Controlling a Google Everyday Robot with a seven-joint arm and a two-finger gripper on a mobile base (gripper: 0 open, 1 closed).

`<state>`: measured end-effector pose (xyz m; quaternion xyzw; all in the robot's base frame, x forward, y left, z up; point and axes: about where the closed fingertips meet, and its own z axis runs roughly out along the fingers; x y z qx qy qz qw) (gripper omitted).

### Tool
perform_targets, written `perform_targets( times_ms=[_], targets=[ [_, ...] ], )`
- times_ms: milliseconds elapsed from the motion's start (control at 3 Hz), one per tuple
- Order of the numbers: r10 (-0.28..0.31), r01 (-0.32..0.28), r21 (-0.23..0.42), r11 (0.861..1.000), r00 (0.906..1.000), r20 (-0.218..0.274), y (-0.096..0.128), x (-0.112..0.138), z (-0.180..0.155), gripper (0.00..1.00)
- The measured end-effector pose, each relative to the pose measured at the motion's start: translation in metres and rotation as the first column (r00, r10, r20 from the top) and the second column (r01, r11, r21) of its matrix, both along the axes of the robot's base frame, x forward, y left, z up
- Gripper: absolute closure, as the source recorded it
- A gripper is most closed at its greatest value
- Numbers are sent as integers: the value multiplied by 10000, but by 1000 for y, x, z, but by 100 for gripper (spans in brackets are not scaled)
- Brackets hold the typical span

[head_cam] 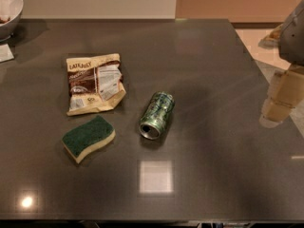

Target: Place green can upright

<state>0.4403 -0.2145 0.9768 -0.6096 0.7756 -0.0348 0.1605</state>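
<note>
The green can (156, 115) lies on its side near the middle of the dark table (204, 70), its silver open top facing the front left. My gripper (280, 101) hangs at the right edge of the view, above the table's right side and well apart from the can. It holds nothing that I can see.
A brown and cream snack bag (93, 83) lies left of the can. A green-and-yellow wavy sponge (88, 137) lies in front of the bag. A white bowl (8, 11) stands at the far left corner, with a small card (5, 52) beside it. The table's right edge runs close to my gripper.
</note>
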Motion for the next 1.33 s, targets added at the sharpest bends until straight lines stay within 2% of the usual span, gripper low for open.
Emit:
perform_targets(
  times_ms=[333,667,1000,1333],
  targets=[
    [289,-289,-21,9996,9996,78,4,4,1,0],
    [1623,-1626,221,9865,9867,115,26,11,-8,0],
    [3453,-3465,628,9360,9380,290,61,20,-21,0],
    [5091,-5111,805,8557,8595,454,97,26,-33,0]
  ],
)
